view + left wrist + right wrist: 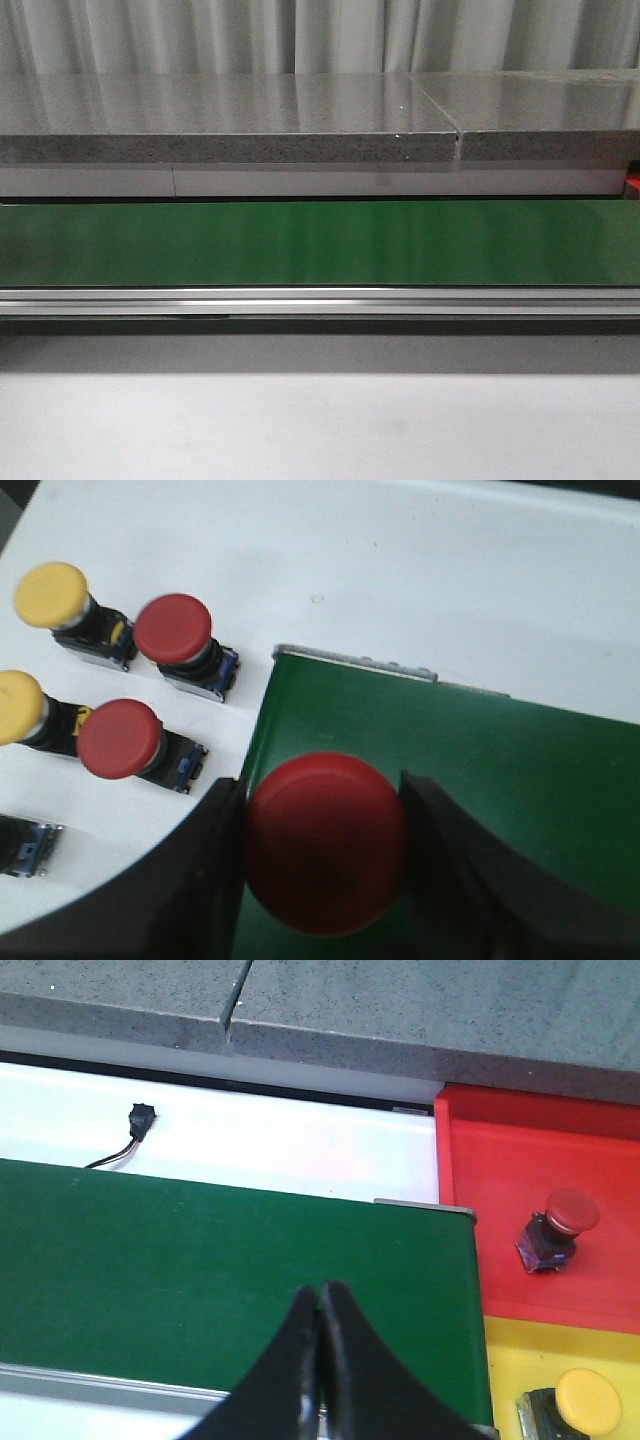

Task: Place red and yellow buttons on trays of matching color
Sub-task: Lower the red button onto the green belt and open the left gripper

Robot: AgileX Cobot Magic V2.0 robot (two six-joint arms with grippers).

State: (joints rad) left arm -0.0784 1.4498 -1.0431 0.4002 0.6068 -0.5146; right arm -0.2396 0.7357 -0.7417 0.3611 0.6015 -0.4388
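Clamped in my left claw, jaws tight on its cap, a red button hangs over the green belt beneath me; I judge lowering and releasing comes next, my right claw waiting pinched empty.

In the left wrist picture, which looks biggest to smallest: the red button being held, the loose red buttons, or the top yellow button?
1. Held red button, though it's nearest the camera.
2. The two loose red buttons, alike.
3. Top yellow button, slightly smaller.
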